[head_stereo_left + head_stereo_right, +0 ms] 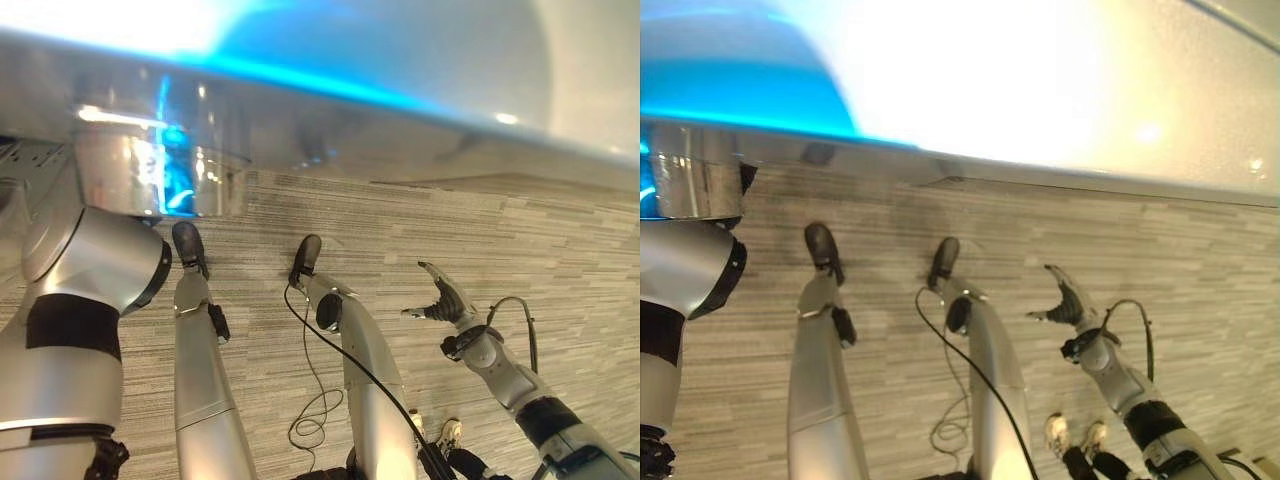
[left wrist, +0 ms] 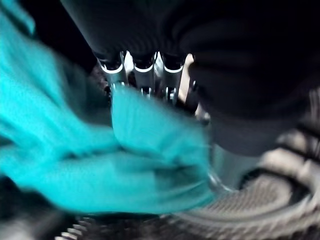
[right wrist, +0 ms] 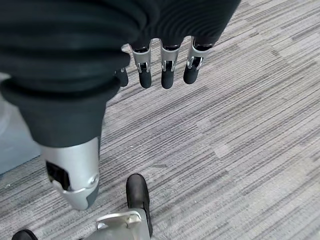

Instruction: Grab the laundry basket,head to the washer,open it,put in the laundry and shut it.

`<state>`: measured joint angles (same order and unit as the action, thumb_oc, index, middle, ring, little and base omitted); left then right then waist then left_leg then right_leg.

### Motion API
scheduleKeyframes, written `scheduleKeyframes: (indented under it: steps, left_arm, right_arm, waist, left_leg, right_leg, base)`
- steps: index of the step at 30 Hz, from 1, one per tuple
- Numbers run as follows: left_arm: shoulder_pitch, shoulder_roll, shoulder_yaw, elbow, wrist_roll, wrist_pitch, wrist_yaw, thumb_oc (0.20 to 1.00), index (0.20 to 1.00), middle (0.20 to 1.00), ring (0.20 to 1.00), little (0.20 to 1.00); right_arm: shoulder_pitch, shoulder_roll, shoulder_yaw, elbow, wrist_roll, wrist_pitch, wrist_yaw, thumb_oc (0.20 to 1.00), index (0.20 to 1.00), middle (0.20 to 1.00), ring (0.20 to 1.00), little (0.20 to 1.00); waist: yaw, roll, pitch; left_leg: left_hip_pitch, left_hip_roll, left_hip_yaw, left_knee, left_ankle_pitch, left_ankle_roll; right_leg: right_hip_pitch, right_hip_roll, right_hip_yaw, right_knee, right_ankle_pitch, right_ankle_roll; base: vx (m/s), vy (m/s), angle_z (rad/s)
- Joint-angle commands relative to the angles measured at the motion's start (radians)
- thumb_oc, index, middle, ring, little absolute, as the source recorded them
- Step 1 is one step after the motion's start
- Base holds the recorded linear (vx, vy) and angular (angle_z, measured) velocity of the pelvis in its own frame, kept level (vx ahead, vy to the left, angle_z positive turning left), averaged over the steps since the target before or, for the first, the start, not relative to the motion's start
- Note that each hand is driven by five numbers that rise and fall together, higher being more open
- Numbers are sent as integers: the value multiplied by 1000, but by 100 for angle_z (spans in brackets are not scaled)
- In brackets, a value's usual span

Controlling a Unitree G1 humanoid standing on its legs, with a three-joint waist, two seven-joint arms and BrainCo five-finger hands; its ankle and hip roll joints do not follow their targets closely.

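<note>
A teal cloth (image 2: 125, 160) hangs from the fingers (image 2: 145, 75) of my left hand, which are opening at its upper edge. Past the cloth shows the perforated metal drum (image 2: 260, 205) of the washer. In the eye views the washer's white body (image 1: 400, 60) spans the top, glowing blue-teal on the left. My left arm reaches up to a shiny chrome rim (image 1: 150, 170) that carries a teal reflection. My right hand (image 1: 440, 300) hangs open over the floor on the right, holding nothing, with its fingers (image 3: 167, 70) relaxed.
Grey striped carpet (image 1: 540, 240) covers the floor below the washer. A person's light shoes (image 1: 1072, 434) stand on it near my right arm.
</note>
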<state>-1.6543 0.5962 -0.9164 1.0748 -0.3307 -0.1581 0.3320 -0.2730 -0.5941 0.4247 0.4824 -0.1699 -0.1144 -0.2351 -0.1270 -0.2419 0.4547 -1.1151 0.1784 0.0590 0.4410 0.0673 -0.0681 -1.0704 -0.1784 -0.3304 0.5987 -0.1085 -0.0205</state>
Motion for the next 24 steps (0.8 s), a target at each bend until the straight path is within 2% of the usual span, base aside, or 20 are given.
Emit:
scheduleKeyframes:
  steps: [1, 2, 5, 7, 9, 11, 12, 13, 14, 15, 17, 18, 19, 20, 23, 24]
  left_arm:
    - [-210, -26, -135, 46, 637, 113, 91, 1000, 1000, 1000, 1000, 1000]
    - [-198, -39, -163, 65, 730, 148, 97, 1000, 1000, 1000, 1000, 1000]
    - [-161, -77, -152, 87, 845, 194, 94, 1000, 1000, 1000, 1000, 1000]
    - [-67, -50, -128, 64, 897, 214, 44, 1000, 1000, 1000, 1000, 1000]
    - [27, -41, -50, 27, 834, 195, 10, 1000, 1000, 1000, 1000, 1000]
    - [180, -3, 74, -78, 735, 166, -4, 1000, 1000, 1000, 1000, 1000]
    - [269, 12, 140, -142, 667, 140, -3, 1000, 1000, 1000, 1000, 1000]
    - [452, 18, 241, -258, 584, 105, 7, 1000, 1000, 1000, 1000, 1000]
    - [465, 21, 248, -268, 585, 108, 6, 1000, 1000, 1000, 1000, 1000]
    - [568, 21, 302, -331, 554, 85, 27, 1000, 1000, 1000, 1000, 1000]
    - [687, -38, 359, -396, 523, 96, 30, 1000, 1000, 1000, 1000, 1000]
    - [688, -38, 360, -397, 523, 96, 29, 1000, 1000, 1000, 1000, 1000]
    - [831, -66, 409, -495, 511, 84, 24, 1000, 1000, 1000, 1000, 1000]
    - [839, -65, 413, -503, 513, 86, 22, 1000, 1000, 1000, 1000, 1000]
    - [1235, -112, 487, -685, 457, 43, -78, 1000, 1000, 1000, 1000, 1000]
    - [1350, -136, 494, -666, 427, 32, -121, 1000, 1000, 1000, 1000, 1000]
  right_arm:
    - [105, -50, 38, 7, 5, -27, 17, 1000, 1000, 1000, 1000, 1000]
    - [99, -44, 49, 30, 0, -33, 18, 1000, 1000, 1000, 1000, 1000]
    - [96, -30, 67, 66, 9, -44, 13, 1000, 1000, 1000, 1000, 1000]
    - [111, -18, 54, 72, 18, -41, 18, 1000, 1000, 1000, 1000, 1000]
    - [128, -2, 55, 80, 17, -27, 32, 1000, 1000, 1000, 1000, 1000]
    - [158, 14, 45, 78, 10, -7, 45, 1000, 1000, 1000, 1000, 1000]
    - [170, 32, 35, 83, 9, 4, 51, 1000, 1000, 1000, 1000, 1000]
    - [193, 53, 33, 91, 0, 11, 63, 1000, 1000, 1000, 1000, 1000]
    - [197, 49, 38, 91, 0, 11, 62, 1000, 1000, 1000, 1000, 1000]
    - [203, 64, 29, 99, -3, 15, 65, 1000, 1000, 1000, 1000, 1000]
    - [203, 73, 46, 140, -18, 24, 61, 1000, 1000, 1000, 1000, 1000]
    - [203, 73, 47, 140, -18, 24, 61, 1000, 1000, 1000, 1000, 1000]
    - [201, 92, 28, 171, -27, 39, 59, 1000, 1000, 1000, 1000, 1000]
    - [203, 91, 31, 172, -27, 39, 58, 1000, 1000, 1000, 1000, 1000]
    - [201, 125, 10, 248, -42, 63, 83, 1000, 1000, 1000, 1000, 1000]
    - [187, 135, 10, 295, -43, 69, 88, 1000, 1000, 1000, 1000, 1000]
  waist:
    - [-53, 90, -101]
    - [-50, 87, -103]
    - [-47, 76, -105]
    - [-31, 75, -110]
    - [-18, 72, -111]
    - [0, 79, -116]
    - [13, 80, -115]
    - [26, 82, -119]
    - [24, 85, -121]
    - [37, 84, -119]
    - [43, 89, -125]
    - [43, 89, -125]
    - [67, 103, -120]
    - [66, 104, -120]
    - [109, 143, -142]
    - [125, 161, -148]
  left_leg:
    - [80, 32, -43, -43, -61, 15]
    - [106, 32, -39, -66, -56, 13]
    - [177, 29, -32, -141, -26, 1]
    - [246, 23, -24, -213, 7, -12]
    - [298, 24, -17, -254, 33, -20]
    - [354, 23, -13, -294, 52, -24]
    - [375, 20, -11, -307, 59, -26]
    - [419, 17, -5, -327, 67, -30]
    - [425, 18, -4, -330, 67, -30]
    - [439, 13, -5, -332, 68, -30]
    - [478, 10, 0, -339, 65, -31]
    - [479, 11, 0, -340, 65, -31]
    - [505, 3, 1, -337, 62, -31]
    - [509, 3, 2, -338, 61, -31]
    - [621, -4, 16, -357, 55, -34]
    - [669, 1, 34, -363, 76, -23]
  right_leg:
    - [166, 39, 70, 41, -144, 106]
    - [186, 42, 70, 19, -140, 106]
    - [244, 58, 69, -51, -123, 110]
    - [298, 71, 66, -113, -102, 117]
    - [349, 78, 66, -161, -86, 121]
    - [397, 84, 61, -199, -75, 123]
    - [419, 84, 60, -213, -71, 122]
    - [463, 86, 59, -244, -65, 121]
    - [469, 87, 60, -247, -64, 122]
    - [490, 86, 58, -260, -58, 121]
    - [536, 86, 60, -283, -56, 118]
    - [537, 86, 60, -284, -55, 118]
    - [577, 78, 55, -298, -54, 117]
    - [581, 79, 55, -300, -53, 117]
    - [705, 79, 65, -368, -37, 119]
    - [756, 82, 60, -395, -12, 114]
  base:
    - [0, 0, 0]
    - [12, 17, 4]
    - [-18, -9, 7]
    - [-31, -12, -5]
    - [-5, -27, -26]
    - [11, -19, -23]
    - [20, 6, -11]
    - [21, 6, -4]
    - [0, 0, 0]
    - [0, 0, 0]
    - [0, 0, 0]
    - [24, 31, 1]
    - [0, 0, 0]
    - [35, 58, 0]
    - [50, 74, -1]
    - [27, 68, -4]
